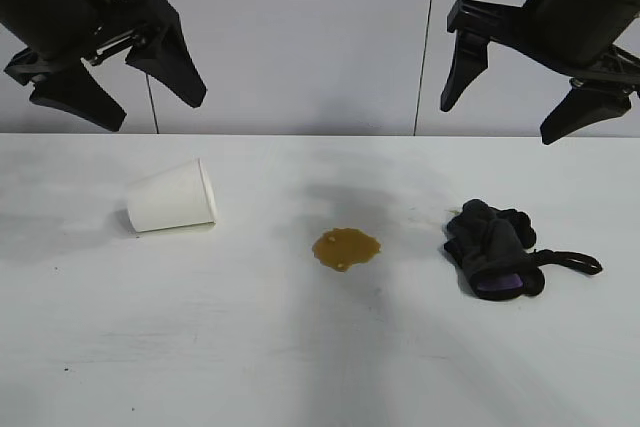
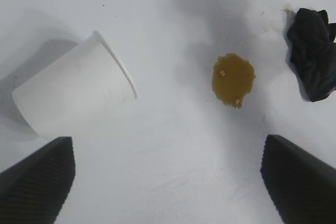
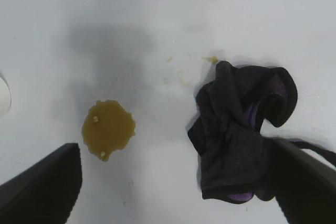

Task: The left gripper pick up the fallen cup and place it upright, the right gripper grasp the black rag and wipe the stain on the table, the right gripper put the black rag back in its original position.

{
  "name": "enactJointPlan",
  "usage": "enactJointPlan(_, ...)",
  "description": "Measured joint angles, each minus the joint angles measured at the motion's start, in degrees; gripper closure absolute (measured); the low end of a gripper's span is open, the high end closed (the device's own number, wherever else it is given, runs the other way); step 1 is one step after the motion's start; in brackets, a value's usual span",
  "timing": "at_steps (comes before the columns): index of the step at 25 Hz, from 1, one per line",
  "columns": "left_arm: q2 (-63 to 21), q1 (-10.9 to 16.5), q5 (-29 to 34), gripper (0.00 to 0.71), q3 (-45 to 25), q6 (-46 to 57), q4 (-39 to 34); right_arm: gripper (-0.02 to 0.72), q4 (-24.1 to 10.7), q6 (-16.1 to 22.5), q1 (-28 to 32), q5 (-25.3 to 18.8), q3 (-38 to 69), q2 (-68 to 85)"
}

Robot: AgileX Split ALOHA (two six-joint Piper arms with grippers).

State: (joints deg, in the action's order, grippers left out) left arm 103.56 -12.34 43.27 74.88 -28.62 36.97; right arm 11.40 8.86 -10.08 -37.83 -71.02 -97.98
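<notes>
Cup [image 1: 172, 197] is lying on its side on the table [image 1: 200, 347], toward the left, with its rim pointing toward the stain [image 1: 346, 248]; no writing or label is showing on it. In the right wrist view only a sliver of the cup's rim [image 3: 4, 94] is showing at the picture's edge. Both arms are being cut off by the top of the exterior view, so only their ends are visible. The rag [image 1: 494, 249] is lying crumpled to the right of the stain, well apart from it, showing a purple inner patch and trailing a thin black strap; its shape is hard to make out.

The left gripper [image 1: 120, 85] is hanging above the cup with its fingers spread wide, touching nothing. The right gripper [image 1: 505, 112] is hanging above the rag, fingers likewise wide apart and holding nothing. The stain is sitting between cup and rag, with small pale specks in it.
</notes>
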Motion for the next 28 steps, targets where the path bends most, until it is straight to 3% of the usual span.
enactJointPlan(11,0.0,0.0,0.74,0.016,0.0,-0.07,-2.59,0.042,0.0,0.0,0.0,-0.17,0.0,0.0)
enactJointPlan(16,0.0,-0.47,0.84,0.016,2.61,-14.85,-11.51,0.042,0.0,-0.06,0.0,-0.17,0.0,0.0)
enactJointPlan(20,0.66,-0.66,-2.17,0.016,3.4,-19.88,-17.99,0.042,0.0,-1.23,0.0,0.08,0.0,0.0)
enactJointPlan(23,3.02,-1.71,-3.23,0.016,3.65,-22.11,-19.34,0.042,-0.22,-1.43,0.0,0.96,0.0,0.0)
enactJointPlan(28,8.57,-6.19,-4.23,0.016,5.85,-24.22,-19.39,0.042,-0.22,-1.47,0.0,2.06,0.0,0.0)
